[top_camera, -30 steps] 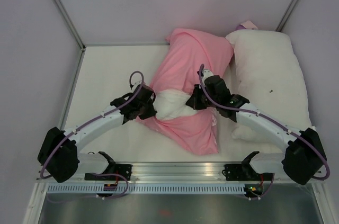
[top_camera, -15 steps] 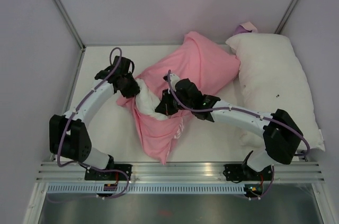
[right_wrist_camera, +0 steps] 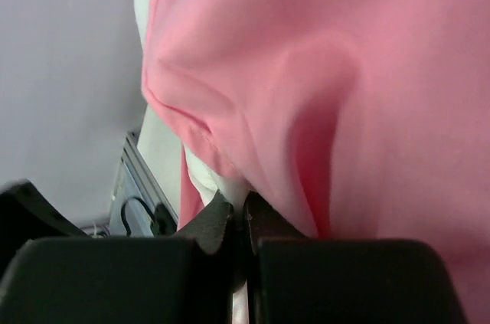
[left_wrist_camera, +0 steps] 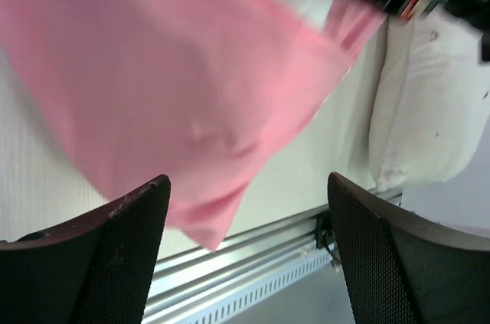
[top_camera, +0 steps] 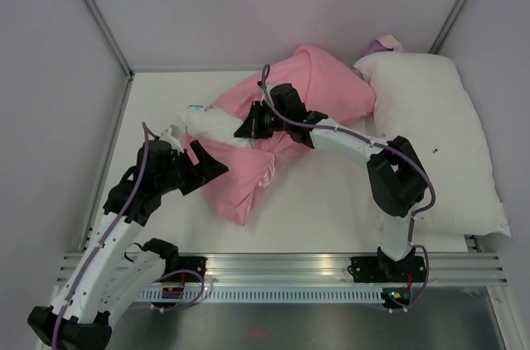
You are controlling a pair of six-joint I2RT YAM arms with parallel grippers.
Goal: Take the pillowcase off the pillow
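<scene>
The right gripper [right_wrist_camera: 243,206] pinches the pillowcase [top_camera: 319,98] beside the exposed pillow [top_camera: 211,123]; the left gripper [left_wrist_camera: 249,182] gapes wide; a speckled second pillow [top_camera: 431,135] presses against the pillowcase's right

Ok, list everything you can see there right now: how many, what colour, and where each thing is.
pillowcase: one, pink, mid-table, bunched over the pillow
pillow: one, white, end poking out of the pillowcase's left side
specked pillow: one, white, right side of the table
lilac scrap: one, behind the specked pillow's far corner; cannot tell what it is
table: one, white, under everything
left end effector: one, black, open, at the pillowcase's near-left edge
right end effector: one, black, shut on the pillowcase
</scene>
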